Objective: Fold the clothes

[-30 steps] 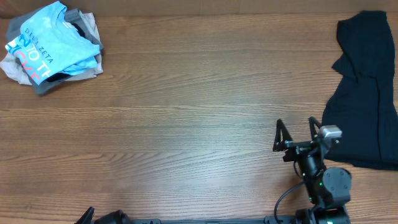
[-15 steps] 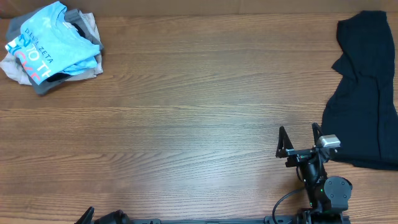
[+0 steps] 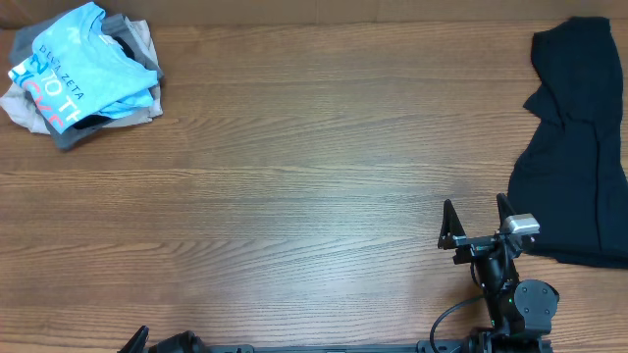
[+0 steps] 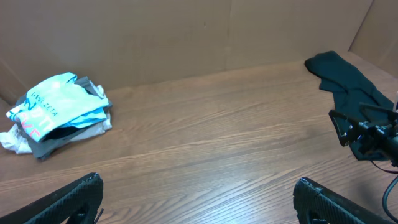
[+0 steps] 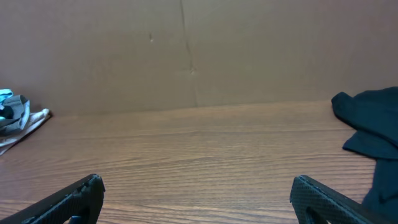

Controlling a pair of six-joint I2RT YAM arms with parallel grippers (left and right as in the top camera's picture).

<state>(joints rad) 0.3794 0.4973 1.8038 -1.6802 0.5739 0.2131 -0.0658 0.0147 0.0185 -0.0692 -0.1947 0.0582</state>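
Where the overhead view shows the wood counter (image 3: 294, 196), the blue T-shirt (image 3: 83, 64) lies in the upper left corner of the frame. It sits crumpled on top of a small pile (image 3: 20, 106) of grey, beige and white clothes. Its white and red lettering runs slanted across it, and its longer side goes from the upper right to the lower left. The black garment (image 3: 579, 147) lies at the right edge of the frame. Its long axis goes from top to bottom, with a narrow part near the top and a wider part below.

A brown cardboard wall (image 5: 186, 50) stands behind the counter. The right hand (image 3: 474, 204) is in the lower right of the overhead frame, with its two fingers wide apart and nothing between them. The black garment is just beside it on the right; I cannot tell if they touch. The T-shirt is well apart from it, at the opposite corner, with the counter between them.

The left hand (image 4: 198, 180) is at the bottom of its own view, spread wide as well and holding nothing. The T-shirt is at the left of this view and the black garment at the far right.
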